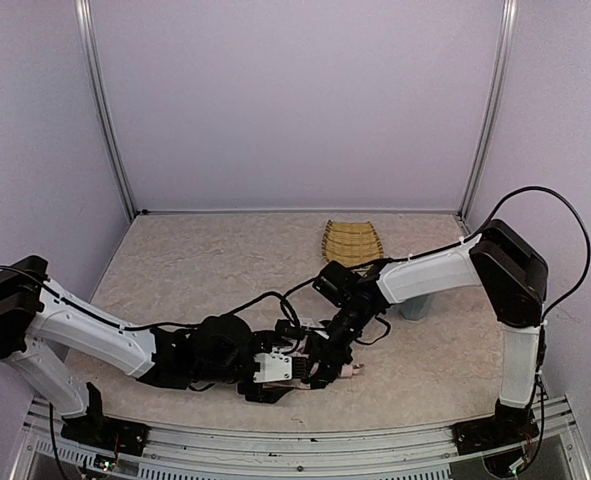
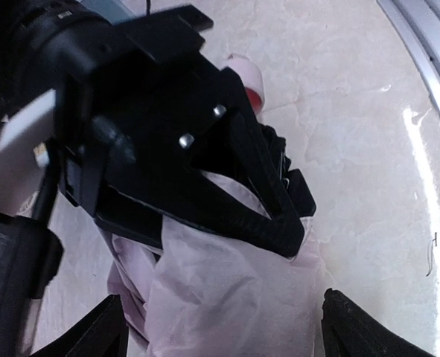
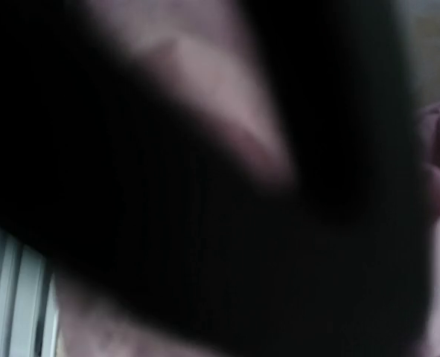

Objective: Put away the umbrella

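The umbrella [image 1: 353, 371] lies folded near the table's front edge, mostly hidden under both grippers; only its small pink handle and a strip of pale-pink fabric show in the top view. In the left wrist view its crumpled pale-pink fabric [image 2: 227, 297] fills the space between my left gripper's [image 2: 223, 316] wide-apart fingers, so that gripper [image 1: 275, 368] is open around the bundle. My right gripper [image 1: 327, 366] comes in from the right. Its black finger [image 2: 279, 227] lies across the fabric, and it looks shut on the umbrella. The right wrist view is dark and blurred, with pink fabric [image 3: 439, 149] at its edge.
A woven yellow tray [image 1: 353, 242] sits at the back of the table, right of centre. A small grey object [image 1: 415, 308] stands partly hidden behind the right arm. The metal front rail [image 2: 428, 74] runs close by the umbrella. Walls enclose the table on three sides.
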Tool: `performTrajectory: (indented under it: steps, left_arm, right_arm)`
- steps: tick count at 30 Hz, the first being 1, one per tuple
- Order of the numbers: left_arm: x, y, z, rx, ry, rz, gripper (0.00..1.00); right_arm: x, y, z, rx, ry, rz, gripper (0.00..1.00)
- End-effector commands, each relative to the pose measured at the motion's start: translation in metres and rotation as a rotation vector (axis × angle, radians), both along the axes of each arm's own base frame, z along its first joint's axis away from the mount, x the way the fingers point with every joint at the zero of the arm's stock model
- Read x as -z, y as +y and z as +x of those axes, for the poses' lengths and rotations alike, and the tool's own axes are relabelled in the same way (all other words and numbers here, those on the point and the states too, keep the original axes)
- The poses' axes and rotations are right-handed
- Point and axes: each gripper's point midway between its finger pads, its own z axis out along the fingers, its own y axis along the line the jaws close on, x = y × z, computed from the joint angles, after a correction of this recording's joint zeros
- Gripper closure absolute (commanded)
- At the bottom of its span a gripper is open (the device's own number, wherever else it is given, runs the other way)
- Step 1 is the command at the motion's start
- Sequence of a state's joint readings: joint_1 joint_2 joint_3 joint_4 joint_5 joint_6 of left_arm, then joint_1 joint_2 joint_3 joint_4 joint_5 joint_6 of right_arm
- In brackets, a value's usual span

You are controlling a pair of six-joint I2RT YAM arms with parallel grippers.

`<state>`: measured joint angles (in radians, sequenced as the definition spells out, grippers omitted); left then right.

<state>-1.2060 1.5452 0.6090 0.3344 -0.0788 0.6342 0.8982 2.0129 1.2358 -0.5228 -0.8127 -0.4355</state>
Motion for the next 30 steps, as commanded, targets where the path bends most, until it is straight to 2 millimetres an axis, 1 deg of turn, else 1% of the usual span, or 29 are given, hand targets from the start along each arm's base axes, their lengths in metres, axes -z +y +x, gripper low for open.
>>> performTrajectory:
  steps: [1,3,6,7,10,14,15,19,21,23,27,30]
  left_arm:
    - [0.026,0.007,0.018,-0.084,0.016,0.1,0.13]
    - [0.038,0.012,0.025,-0.128,0.038,0.126,0.13]
    - [0.056,0.015,0.03,-0.172,0.081,0.161,0.17]
    - [0.06,0.015,0.03,-0.182,0.091,0.174,0.19]
    - [0.071,0.014,0.026,-0.177,0.125,0.198,0.3]
    - [0.076,0.013,0.02,-0.16,0.177,0.2,0.47]
    - [0.076,0.013,0.017,-0.155,0.199,0.201,0.5]
    - [0.077,0.016,0.008,-0.141,0.288,0.199,0.56]
    - [0.079,0.018,0.006,-0.145,0.325,0.197,0.61]
    - [0.081,0.018,0.002,-0.143,0.366,0.191,0.63]
    - [0.085,0.017,-0.003,-0.149,0.467,0.194,0.66]
    - [0.088,0.017,-0.004,-0.155,0.559,0.198,0.68]
  right_arm:
    - [0.068,-0.061,-0.038,0.001,0.161,-0.364,0.88]
    - [0.068,-0.061,-0.038,-0.008,0.165,-0.364,0.88]
    - [0.068,-0.062,-0.038,-0.015,0.168,-0.361,0.87]
    - [0.068,-0.063,-0.037,-0.013,0.171,-0.361,0.86]
    - [0.063,-0.063,-0.035,-0.001,0.171,-0.348,0.84]
    - [0.053,-0.056,-0.024,0.033,0.133,-0.301,0.72]
    - [0.05,-0.054,-0.02,0.045,0.117,-0.286,0.66]
    - [0.041,-0.047,0.003,0.113,0.033,-0.225,0.51]
    - [0.036,-0.045,0.011,0.147,-0.005,-0.204,0.45]
    - [0.029,-0.043,0.018,0.168,-0.043,-0.175,0.36]
    - [0.01,-0.044,0.03,0.213,-0.147,-0.133,0.3]
    - [-0.012,-0.051,0.044,0.28,-0.265,-0.11,0.28]
